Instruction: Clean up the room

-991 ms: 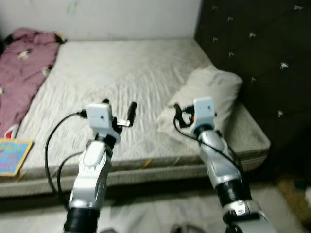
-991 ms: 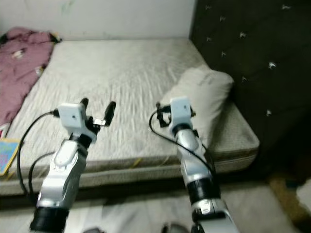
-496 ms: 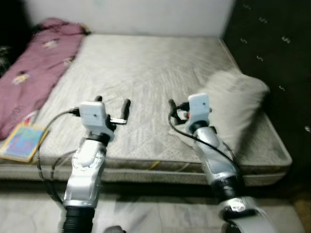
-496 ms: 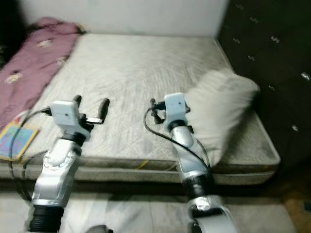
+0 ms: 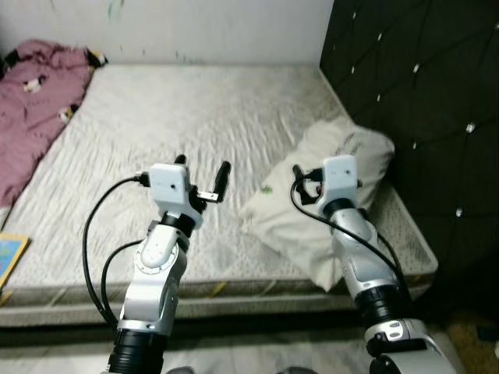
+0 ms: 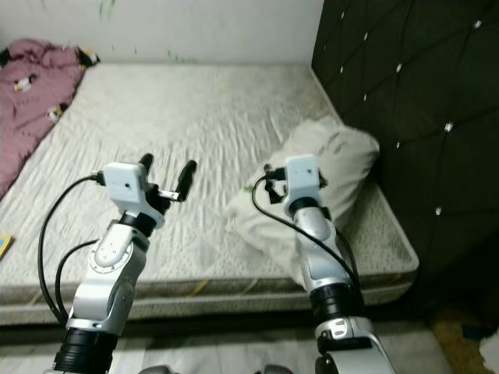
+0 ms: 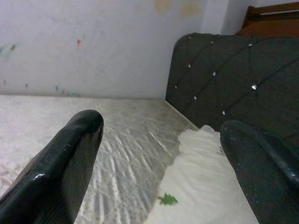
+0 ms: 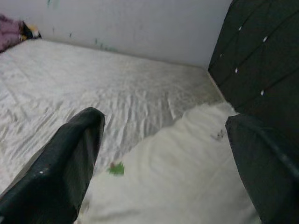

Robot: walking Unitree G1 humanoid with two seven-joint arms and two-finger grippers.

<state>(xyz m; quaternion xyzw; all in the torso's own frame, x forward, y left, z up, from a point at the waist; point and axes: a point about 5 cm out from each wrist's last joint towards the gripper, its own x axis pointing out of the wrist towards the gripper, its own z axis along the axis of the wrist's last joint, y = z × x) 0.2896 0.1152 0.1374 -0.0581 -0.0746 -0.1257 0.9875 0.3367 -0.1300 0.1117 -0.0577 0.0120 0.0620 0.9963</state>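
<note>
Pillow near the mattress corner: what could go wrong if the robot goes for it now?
1. The pillow lies at the mattress front corner by the headboard; a push could slide it off the edge.
2. The right gripper is open above it, the left gripper open to one side; a one-sided pinch may only bunch the fabric.

No text, label, brand or number could be read anywhere. The white pillow (image 5: 327,195) at the right of the bed carried a small green mark and a faint grey print, too small and blurred to make out. The bright book (image 5: 9,259) at the near left edge showed colours but no legible words.
</note>
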